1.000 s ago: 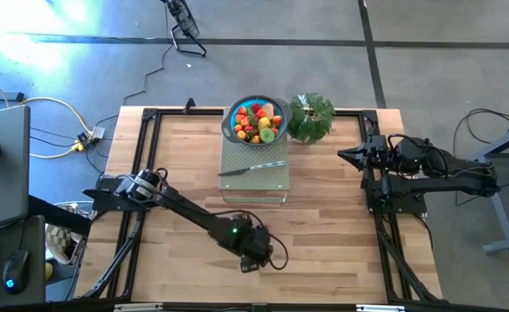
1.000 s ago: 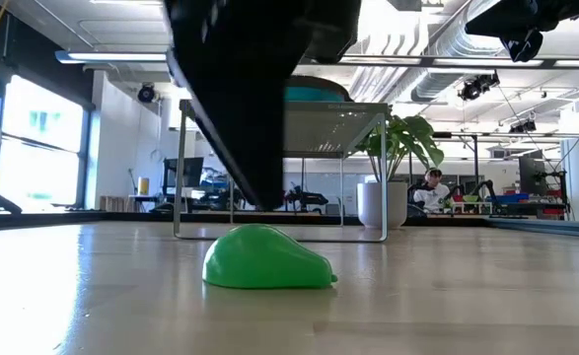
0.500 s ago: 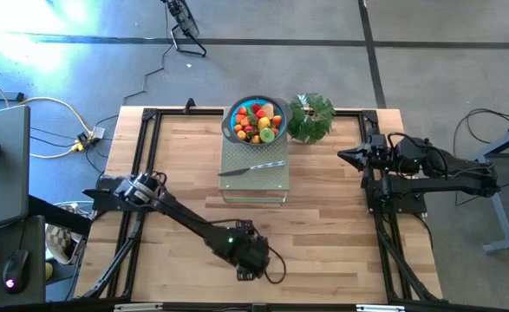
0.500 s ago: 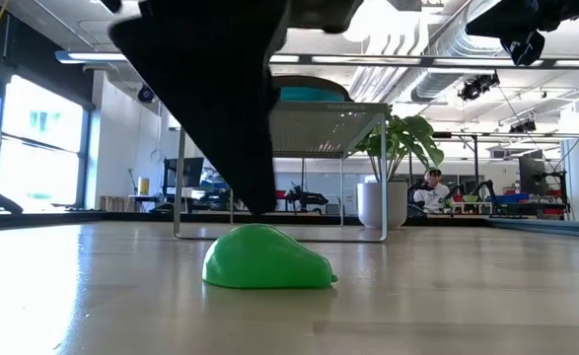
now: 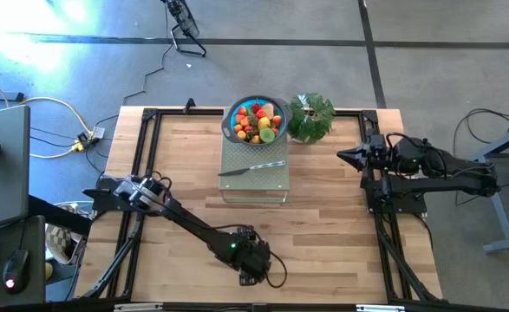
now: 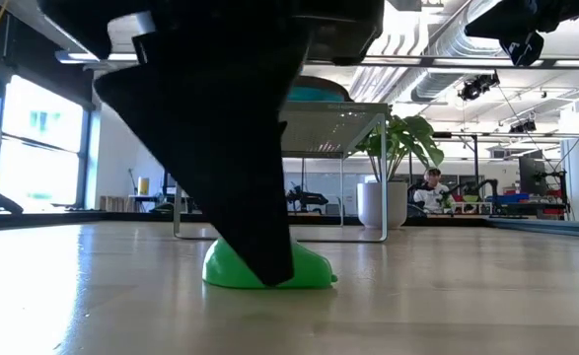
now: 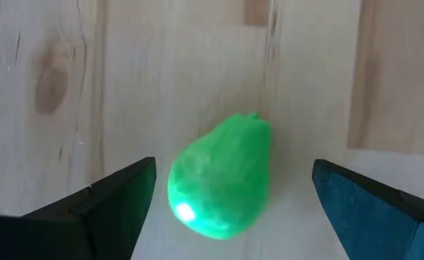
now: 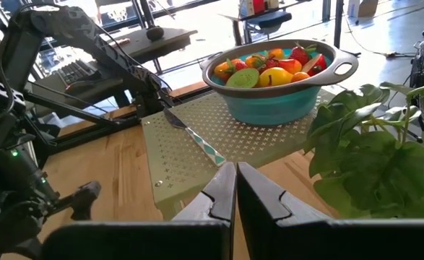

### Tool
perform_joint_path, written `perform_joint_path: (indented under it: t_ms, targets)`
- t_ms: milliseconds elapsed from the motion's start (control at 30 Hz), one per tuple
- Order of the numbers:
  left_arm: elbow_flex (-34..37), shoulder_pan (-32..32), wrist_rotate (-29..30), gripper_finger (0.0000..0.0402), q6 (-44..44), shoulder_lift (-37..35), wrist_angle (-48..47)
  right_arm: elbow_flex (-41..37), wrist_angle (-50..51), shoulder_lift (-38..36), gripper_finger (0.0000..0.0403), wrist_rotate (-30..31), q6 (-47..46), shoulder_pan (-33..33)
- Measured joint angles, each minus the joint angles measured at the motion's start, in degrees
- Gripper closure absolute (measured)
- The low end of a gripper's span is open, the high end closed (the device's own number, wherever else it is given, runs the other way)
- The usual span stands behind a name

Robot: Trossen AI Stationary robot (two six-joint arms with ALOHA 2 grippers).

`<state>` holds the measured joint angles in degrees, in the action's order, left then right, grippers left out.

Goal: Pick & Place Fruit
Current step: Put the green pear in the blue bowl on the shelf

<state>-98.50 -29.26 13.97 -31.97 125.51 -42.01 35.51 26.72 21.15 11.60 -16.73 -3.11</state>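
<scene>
Lowered since the earlier frames, the left gripper [image 7: 226,198] now straddles the green toy pear [image 7: 221,177], which lies on its side on the bare wooden table [image 5: 323,234] near the front edge, well apart from the blue bowl [image 5: 256,120] of fruit on the perforated stand [image 5: 254,178]; its fingers [image 7: 103,202] are spread wide to either side and touch nothing. Because the pear is rounded and tapered, closing off-centre could squeeze it out sideways or roll it away, and further descent risks pressing the fingertips into the tabletop. At the table's right side, the right gripper [image 8: 236,189] waits with its fingers together.
</scene>
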Motion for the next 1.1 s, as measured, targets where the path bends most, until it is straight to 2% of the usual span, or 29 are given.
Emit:
perform_joint_path:
  t_ms: [233, 400, 1100]
  targets:
    - [0.0, 0.0, -0.2, 0.0037, 0.0, 0.0, 5.1, 0.0, 0.1, 0.3, 0.0396, 0.0, 0.0, 0.0]
    - [0.0, 0.0, -0.3, 0.0037, 0.0, 0.0, 5.4, 0.0, 0.0, 0.3, 0.0396, 0.0, 0.0, 0.0]
    - [0.0, 0.0, -1.9, 0.0037, -0.2, 0.4, -0.9, 0.0, 0.1, 0.3, 0.0396, 0.0, 0.0, 0.0]
